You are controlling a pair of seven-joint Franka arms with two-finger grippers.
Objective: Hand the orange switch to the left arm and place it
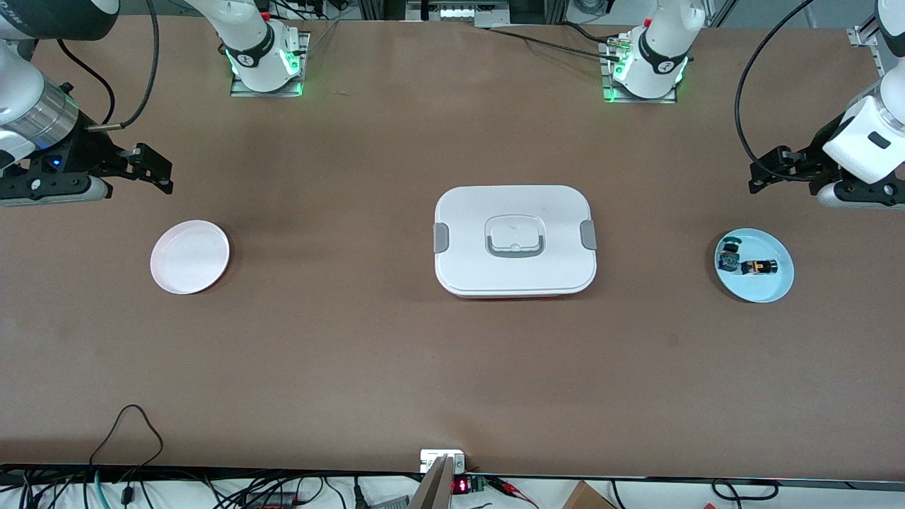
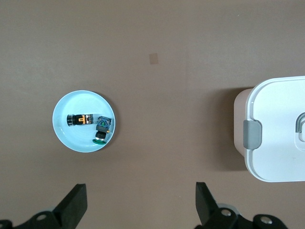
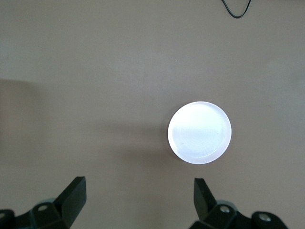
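The orange switch (image 1: 758, 266) lies on its side in a light blue plate (image 1: 774, 290) at the left arm's end of the table; it also shows in the left wrist view (image 2: 80, 119). My left gripper (image 1: 767, 170) is open and empty, up over bare table beside that plate; in its own view (image 2: 140, 191) the jaws stand wide apart. My right gripper (image 1: 152, 170) is open and empty over bare table beside a white plate (image 1: 189, 256), and shows wide apart in its own view (image 3: 138, 186). The white box (image 1: 515, 240) sits closed at the table's middle.
A small black switch with a blue-green part (image 1: 728, 258) lies in the blue plate next to the orange switch, also seen in the left wrist view (image 2: 102, 130). The white plate (image 3: 199, 132) holds nothing. The box's edge (image 2: 281, 129) shows in the left wrist view.
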